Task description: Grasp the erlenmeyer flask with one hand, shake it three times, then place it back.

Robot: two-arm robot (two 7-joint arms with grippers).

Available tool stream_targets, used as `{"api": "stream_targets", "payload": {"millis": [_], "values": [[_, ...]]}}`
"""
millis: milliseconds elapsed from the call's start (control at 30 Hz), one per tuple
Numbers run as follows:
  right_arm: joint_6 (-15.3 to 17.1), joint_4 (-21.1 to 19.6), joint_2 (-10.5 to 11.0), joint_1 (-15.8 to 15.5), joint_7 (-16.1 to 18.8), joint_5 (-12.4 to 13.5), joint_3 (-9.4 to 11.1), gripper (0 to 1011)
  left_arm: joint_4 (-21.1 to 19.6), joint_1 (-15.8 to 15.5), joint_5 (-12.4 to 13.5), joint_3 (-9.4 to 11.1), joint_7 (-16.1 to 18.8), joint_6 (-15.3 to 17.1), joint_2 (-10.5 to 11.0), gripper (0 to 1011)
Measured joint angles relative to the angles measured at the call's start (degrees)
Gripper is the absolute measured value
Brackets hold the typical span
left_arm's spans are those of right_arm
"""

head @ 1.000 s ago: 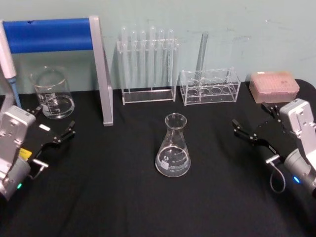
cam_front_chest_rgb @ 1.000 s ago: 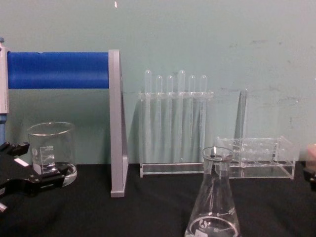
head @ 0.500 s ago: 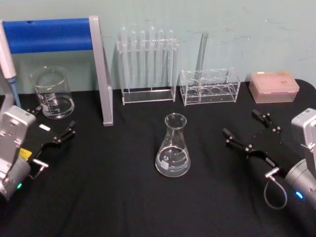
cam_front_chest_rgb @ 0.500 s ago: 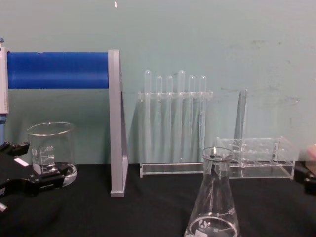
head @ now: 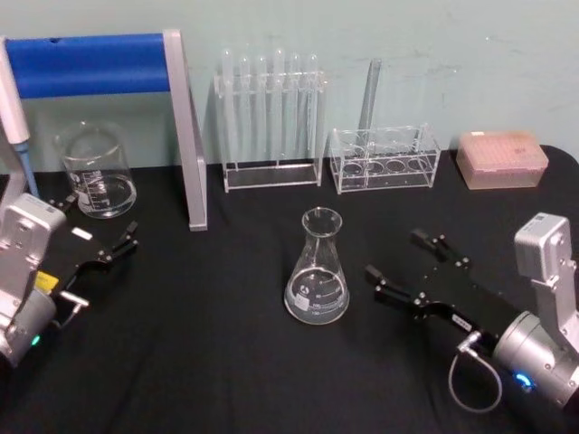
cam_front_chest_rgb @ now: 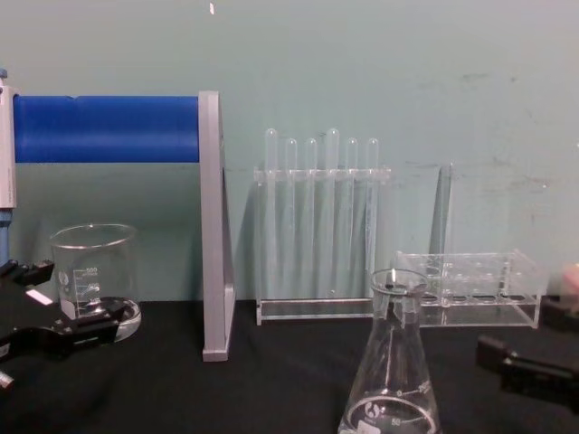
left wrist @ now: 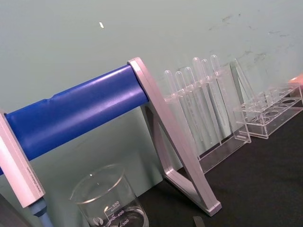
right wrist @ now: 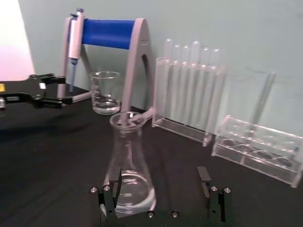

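Upright on black worktop (head: 226,362): erlenmeyer flask (head: 317,276). Right pincer (head: 395,256) spread wide, just beside flask. Left pincer (head: 99,219) parked, fingers apart, near beaker (head: 95,172).

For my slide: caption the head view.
Open right gripper poised right of the upright erlenmeyer flask; left gripper idle near the beaker.

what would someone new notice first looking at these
The clear erlenmeyer flask standing upright alone in the middle of the black table draws the eye first. The right tool is open just to its right, jaws aimed at it but not touching. Next is the bright blue bar of the stand at the back left, above the beaker and the open left tool.
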Motion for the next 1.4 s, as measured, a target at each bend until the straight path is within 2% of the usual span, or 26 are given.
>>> {"api": "stream_targets", "payload": {"millis": [267, 700, 1400], "values": [[1.1, 1.5, -1.5, 1.5, 3.4, 0.5, -0.8, 1000, 0.0, 0.0, 0.0, 0.0, 0.0, 0.0, 0.0, 1001], [1.1, 4.9, -5.2, 6.0, 7.7, -2.3, -2.4, 1000, 0.0, 0.0, 0.0, 0.0, 0.0, 0.0, 0.0, 1001], [2.2, 12.2, -11.1, 12.1, 10.6, -5.1, -2.5, 1000, 0.0, 0.0, 0.0, 0.0, 0.0, 0.0, 0.0, 1001]]}}
